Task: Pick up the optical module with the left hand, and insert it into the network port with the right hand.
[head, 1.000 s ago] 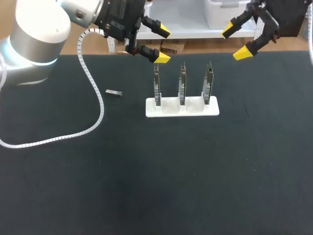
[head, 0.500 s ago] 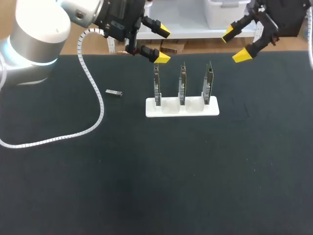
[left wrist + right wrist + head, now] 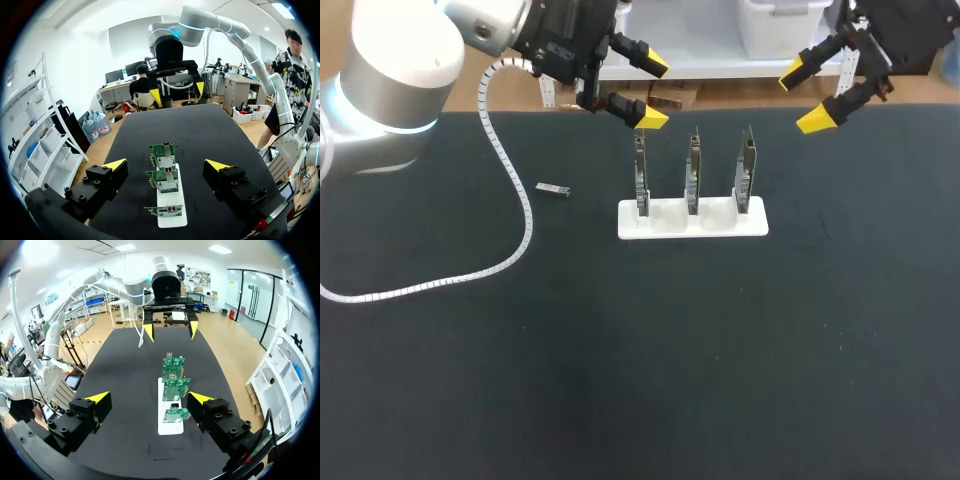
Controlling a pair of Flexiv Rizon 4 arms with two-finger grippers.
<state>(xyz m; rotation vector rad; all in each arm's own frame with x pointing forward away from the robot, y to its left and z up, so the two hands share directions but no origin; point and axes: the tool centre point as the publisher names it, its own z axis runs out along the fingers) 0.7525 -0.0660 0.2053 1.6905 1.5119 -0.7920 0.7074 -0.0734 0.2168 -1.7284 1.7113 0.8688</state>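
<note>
This looks like a robotics lab to me. My left arm (image 3: 400, 70) comes in at ten o'clock and my right arm (image 3: 910, 30) at one o'clock, both over a desk (image 3: 620, 380) with a black top. Toward twelve o'clock a white stand (image 3: 692, 220) holds three bare circuit boards (image 3: 692, 170) upright in a row. A spiral-wrapped cable (image 3: 515, 200) trails across the desk at nine o'clock.

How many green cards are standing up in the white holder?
3. The left card stands at one end of the white holder, the middle card at its centre, the right card at the other end. None seems hidden.
</note>
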